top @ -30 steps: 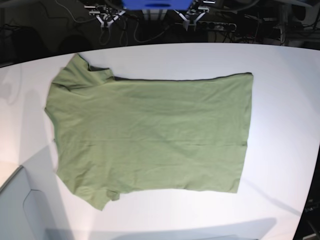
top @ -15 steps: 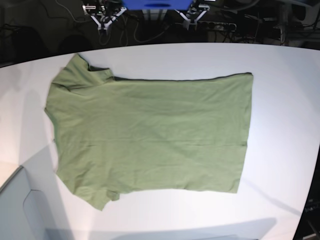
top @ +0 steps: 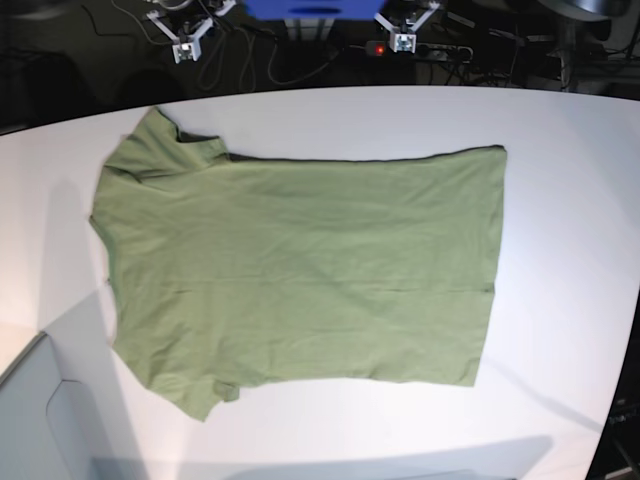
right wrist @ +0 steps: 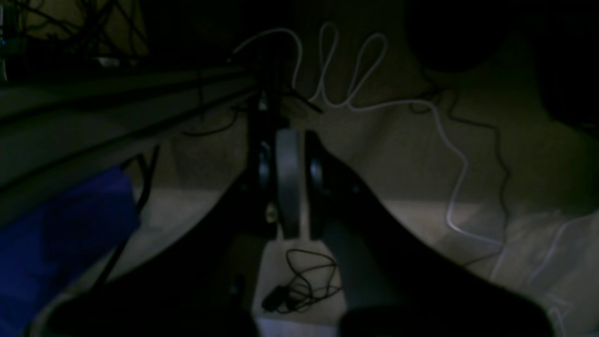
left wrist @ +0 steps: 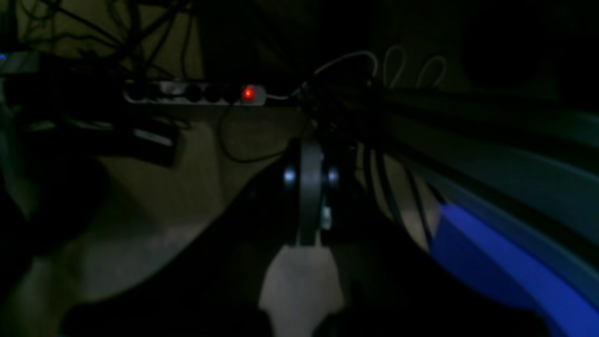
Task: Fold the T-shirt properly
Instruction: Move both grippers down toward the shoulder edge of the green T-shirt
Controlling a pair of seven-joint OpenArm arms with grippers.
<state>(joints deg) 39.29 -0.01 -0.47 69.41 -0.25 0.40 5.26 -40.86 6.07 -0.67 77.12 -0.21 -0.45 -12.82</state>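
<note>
The base view is bright and sharp, the white desk (top: 560,200) evenly lit with soft grey shadows at its lower edge. Both wrist views are very dim, murky and motion-blurred; one red lamp (left wrist: 248,93) glows.

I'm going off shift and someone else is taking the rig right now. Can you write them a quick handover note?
Left gripper: shut, empty, beyond the far table edge.
Right gripper: shut, empty, also off the far edge.
T-shirt: spread flat on the white table, sleeves toward the base view's left, hem toward its right.
Done: nothing; no fold made.
Left: the whole fold.
</note>
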